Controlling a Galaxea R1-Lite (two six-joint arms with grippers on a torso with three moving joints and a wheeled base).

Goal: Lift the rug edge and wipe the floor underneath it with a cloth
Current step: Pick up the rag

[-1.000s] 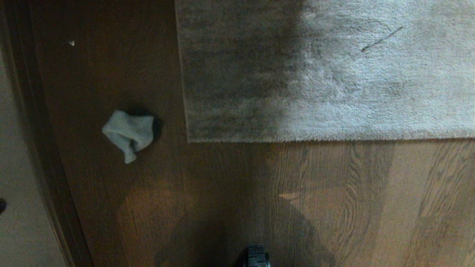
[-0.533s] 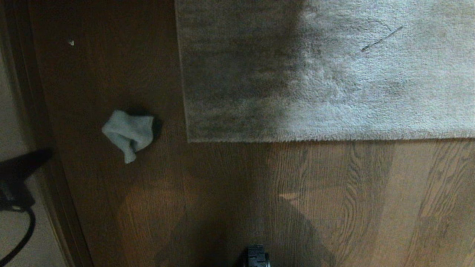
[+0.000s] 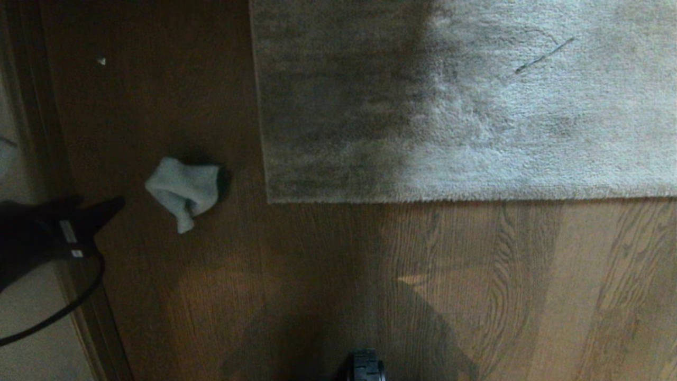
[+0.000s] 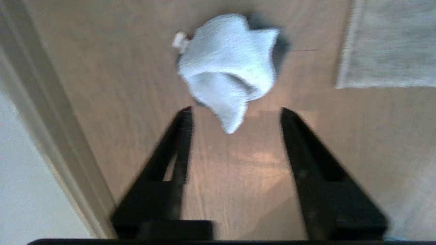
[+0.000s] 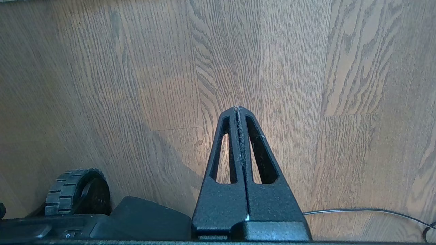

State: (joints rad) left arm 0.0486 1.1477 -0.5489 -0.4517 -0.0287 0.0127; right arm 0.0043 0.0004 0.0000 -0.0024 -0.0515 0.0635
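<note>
While its fingers stand wide apart with nothing between them, the left claw [image 4: 235,112] hangs over the floor [image 3: 317,296] just short of the cloth [image 4: 228,68], whose lowest tip reaches down between the two fingertips. In the head view this claw [image 3: 108,207] enters from the left edge, near the dark baseboard [image 3: 47,159], a black cable [image 3: 58,312] looping below it. The crumpled cloth [image 3: 184,190] lies on the floor beside the rug [image 3: 476,106], apart from its left edge. The rug lies flat. The right claw [image 5: 238,110] is pressed closed and empty above bare floor, beside a base wheel [image 5: 76,190].
</note>
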